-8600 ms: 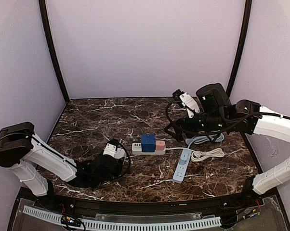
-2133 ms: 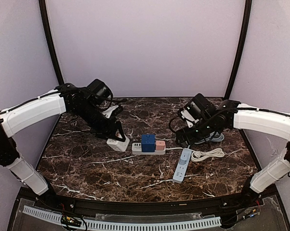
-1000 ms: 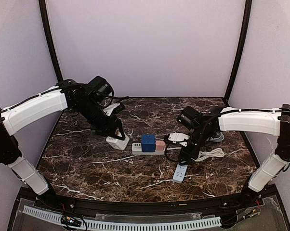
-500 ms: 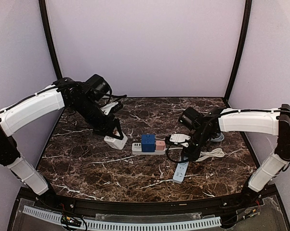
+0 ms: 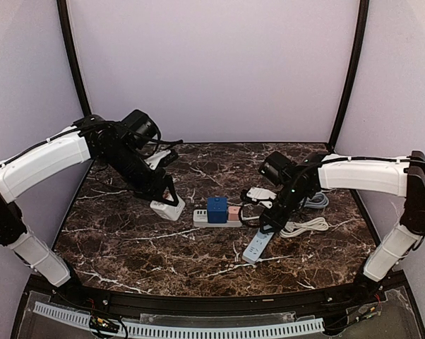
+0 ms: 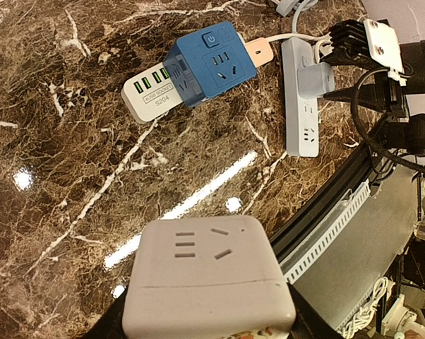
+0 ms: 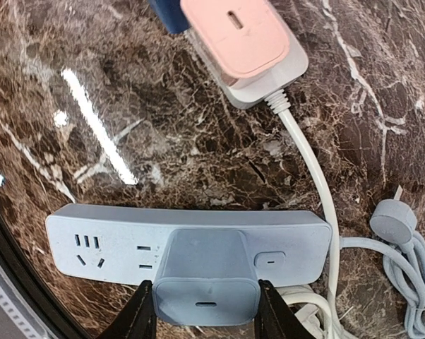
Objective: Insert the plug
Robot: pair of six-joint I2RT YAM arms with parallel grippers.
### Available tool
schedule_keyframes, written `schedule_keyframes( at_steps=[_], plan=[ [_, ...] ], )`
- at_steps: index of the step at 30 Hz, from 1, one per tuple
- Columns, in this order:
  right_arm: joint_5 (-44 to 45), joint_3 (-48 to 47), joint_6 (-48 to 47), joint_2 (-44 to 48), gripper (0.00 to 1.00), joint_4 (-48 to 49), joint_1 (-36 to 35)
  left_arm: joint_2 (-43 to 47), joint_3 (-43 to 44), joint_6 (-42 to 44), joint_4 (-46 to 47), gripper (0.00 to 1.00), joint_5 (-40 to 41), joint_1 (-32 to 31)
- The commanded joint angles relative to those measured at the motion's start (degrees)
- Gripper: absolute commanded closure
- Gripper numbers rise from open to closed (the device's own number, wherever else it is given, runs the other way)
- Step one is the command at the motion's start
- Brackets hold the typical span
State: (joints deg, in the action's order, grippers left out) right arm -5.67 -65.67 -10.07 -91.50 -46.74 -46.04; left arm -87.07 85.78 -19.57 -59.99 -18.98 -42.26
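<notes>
left hand grips white cube | right hand grips plug on strip, near table edge

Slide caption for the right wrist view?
Right gripper clasps a pale blue plug adapter sitting on a pale blue power strip atop the dark marble table.

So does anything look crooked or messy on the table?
The pale blue power strip lies slanted, not lined up with the white power strip beside it, with the right fingers closed on a blue adapter sitting on it. A white cord lies in loose loops nearby. The left fingers hold a white cube adapter.
</notes>
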Motion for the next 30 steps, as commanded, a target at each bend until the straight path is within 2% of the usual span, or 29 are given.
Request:
schedule_keyframes(
  at_steps=[1, 8, 17, 30],
  plan=[
    [-2.33, -3.87, 9.72, -0.53, 0.73, 0.56, -1.0, 3.0, -1.09, 0.11, 0.71, 0.86, 0.02, 0.08],
    [-3.22, -6.57, 15.9, -1.49, 0.74, -0.73, -3.92, 3.75, -2.62, 0.19, 1.85, 0.86, -0.24, 0.1],
    [-1.83, -10.12, 20.69, -3.41, 0.76, -1.18, -4.31, 3.76, -3.07, 1.51, 1.82, 0.86, -0.09, 0.12],
    [-1.59, -17.98, 33.22, -13.43, 0.75, -1.86, -10.95, 2.72, -1.95, 4.7, 0.96, 0.86, 0.05, 0.12]
  ],
)
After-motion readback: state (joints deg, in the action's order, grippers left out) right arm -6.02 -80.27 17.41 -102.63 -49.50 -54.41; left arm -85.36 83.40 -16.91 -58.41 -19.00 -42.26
